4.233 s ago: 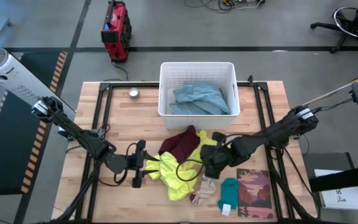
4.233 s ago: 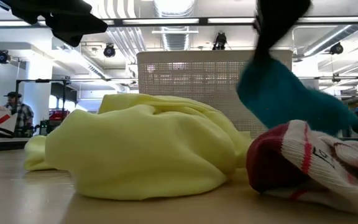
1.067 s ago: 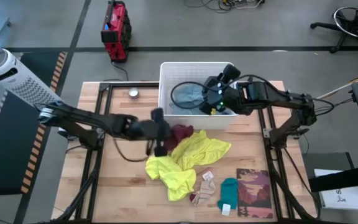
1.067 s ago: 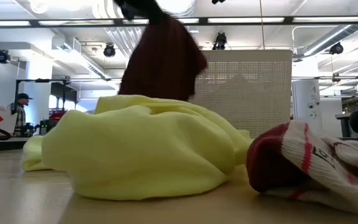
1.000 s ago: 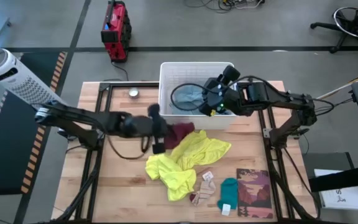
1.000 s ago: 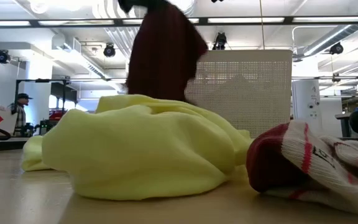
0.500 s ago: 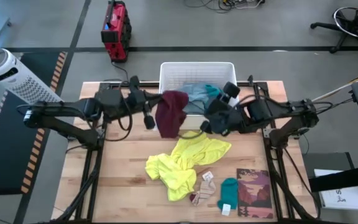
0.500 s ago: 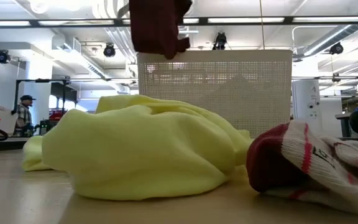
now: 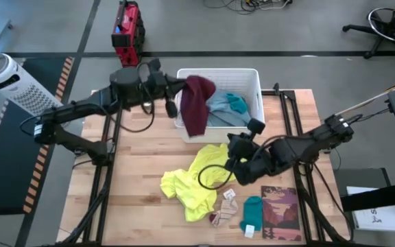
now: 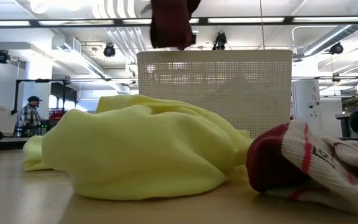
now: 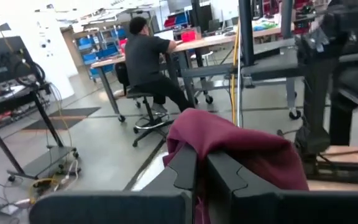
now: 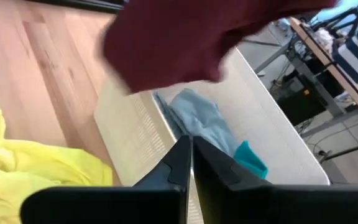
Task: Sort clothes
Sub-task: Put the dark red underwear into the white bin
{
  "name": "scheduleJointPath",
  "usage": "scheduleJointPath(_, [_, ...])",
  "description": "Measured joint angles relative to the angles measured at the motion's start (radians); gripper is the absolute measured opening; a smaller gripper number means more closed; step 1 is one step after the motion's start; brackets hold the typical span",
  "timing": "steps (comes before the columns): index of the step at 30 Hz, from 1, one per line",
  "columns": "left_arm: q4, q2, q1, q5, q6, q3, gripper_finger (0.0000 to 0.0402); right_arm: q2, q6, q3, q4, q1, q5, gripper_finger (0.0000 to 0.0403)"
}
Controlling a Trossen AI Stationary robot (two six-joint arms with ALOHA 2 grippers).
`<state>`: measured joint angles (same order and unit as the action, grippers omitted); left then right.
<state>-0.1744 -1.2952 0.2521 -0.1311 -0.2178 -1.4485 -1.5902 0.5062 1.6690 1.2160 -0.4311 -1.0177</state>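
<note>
Maroon garment (image 9: 196, 103), seemingly hanging lengthwise down

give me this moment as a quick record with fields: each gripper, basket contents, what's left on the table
left gripper: shut on the maroon garment, holding it up at the basket's left front corner
right gripper: shut, empty, above the yellow garment
basket: white, holds a grey-blue garment and a teal piece
table: yellow garment, socks, teal sock, printed mat
background: person seated at a desk, seen from the left wrist view
</note>
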Motion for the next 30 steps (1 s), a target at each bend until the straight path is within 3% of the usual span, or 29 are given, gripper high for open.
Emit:
scheduleJointPath(8, [-0.242,-0.209,0.072,0.012,-0.043,-0.335,0.0,0.0,0.127,-0.07,0.0,-0.077,-0.006,0.0])
scheduleJointPath(12, [-0.418,-0.285,0.104,0.012,-0.033,-0.412,0.0,0.0,0.155,-0.077,0.003,-0.117,-0.007,0.0])
scheduleJointPath(16, [-0.515,-0.315,0.117,0.012,-0.032,-0.38,0.0,0.0,0.176,-0.077,0.006,-0.153,-0.007,0.0])
scheduleJointPath(22, [-0.442,-0.311,0.127,0.011,-0.032,-0.215,0.0003,0.0,0.188,-0.077,0.006,-0.174,-0.002,0.0])
scheduleJointPath(30, [-0.466,-0.305,0.121,0.011,-0.031,-0.136,0.0054,0.0,0.087,-0.108,-0.058,-0.168,0.138,0.0])
